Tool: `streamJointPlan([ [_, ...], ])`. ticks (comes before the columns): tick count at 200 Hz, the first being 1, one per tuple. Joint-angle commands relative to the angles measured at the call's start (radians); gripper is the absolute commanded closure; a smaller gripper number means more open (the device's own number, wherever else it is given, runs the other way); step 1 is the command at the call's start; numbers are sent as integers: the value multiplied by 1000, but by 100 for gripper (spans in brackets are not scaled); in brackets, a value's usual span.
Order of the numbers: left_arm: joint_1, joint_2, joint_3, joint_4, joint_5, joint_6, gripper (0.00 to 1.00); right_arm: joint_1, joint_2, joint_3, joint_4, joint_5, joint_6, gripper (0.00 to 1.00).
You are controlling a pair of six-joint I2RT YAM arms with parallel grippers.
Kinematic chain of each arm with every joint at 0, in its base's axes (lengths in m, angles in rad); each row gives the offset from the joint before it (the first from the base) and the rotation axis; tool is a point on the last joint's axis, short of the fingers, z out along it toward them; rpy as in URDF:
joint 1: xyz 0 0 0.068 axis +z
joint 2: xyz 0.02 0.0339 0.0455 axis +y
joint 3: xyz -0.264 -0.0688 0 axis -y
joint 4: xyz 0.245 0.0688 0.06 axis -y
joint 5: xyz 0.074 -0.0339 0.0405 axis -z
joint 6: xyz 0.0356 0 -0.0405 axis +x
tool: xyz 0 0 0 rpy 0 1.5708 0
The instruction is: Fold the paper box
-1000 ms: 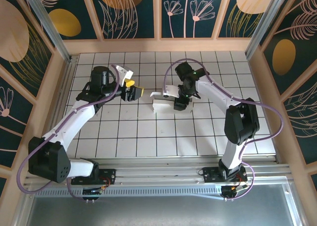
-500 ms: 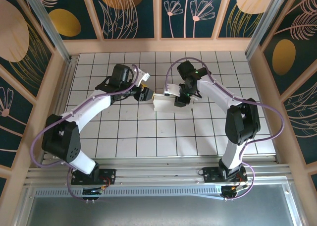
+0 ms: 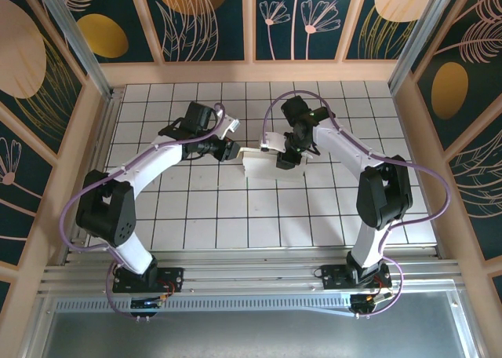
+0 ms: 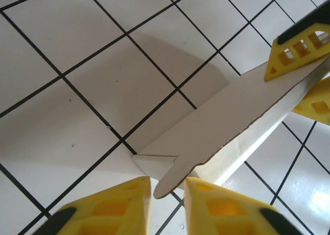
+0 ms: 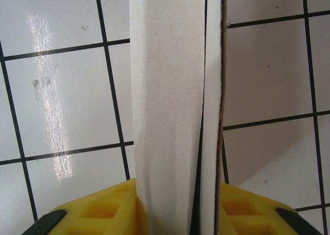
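The paper box (image 3: 257, 166) is a white cardboard piece, partly folded, at the middle of the tiled floor. My right gripper (image 3: 285, 160) is shut on its right end; in the right wrist view the folded cardboard (image 5: 170, 111) runs straight up from between the yellow fingers (image 5: 103, 212). My left gripper (image 3: 230, 149) stands open at the box's left end. In the left wrist view the pointed tip of a flap (image 4: 167, 181) lies in the gap between its yellow fingers (image 4: 118, 209). The flap (image 4: 227, 121) slopes up to the right gripper's fingers (image 4: 291, 52).
The white tiled floor (image 3: 204, 209) spreads wide in front of and behind the box. Wooden walls (image 3: 100, 130) close in the left, right and back sides. A metal rail (image 3: 251, 272) with both arm bases runs along the near edge.
My left arm has swung right and turned its wrist, bringing its open fingers up to the box's left flap tip. The right gripper keeps its hold and has barely shifted.
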Motion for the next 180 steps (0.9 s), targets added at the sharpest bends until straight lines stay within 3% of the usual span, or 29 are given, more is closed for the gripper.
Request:
streamJointPlan([
  [1,-10,7,19,-3,29,-22,79,-6,-4,-4,-3,-30,6,68],
  [27,-18,16,17,2,75,-38,80,-6,-4,-5,-2,-30,9,68],
  [46,-21,14,18,5,75,-58,87,-5,-4,-7,-1,-28,13,68],
  [116,-20,10,8,77,182,-211,100,-4,-8,-21,10,-28,22,68],
  [151,-24,25,-27,186,265,-320,100,-4,-13,-30,16,-27,22,68],
  [180,-32,59,-29,160,236,-306,100,-5,-14,-31,17,-30,23,68],
])
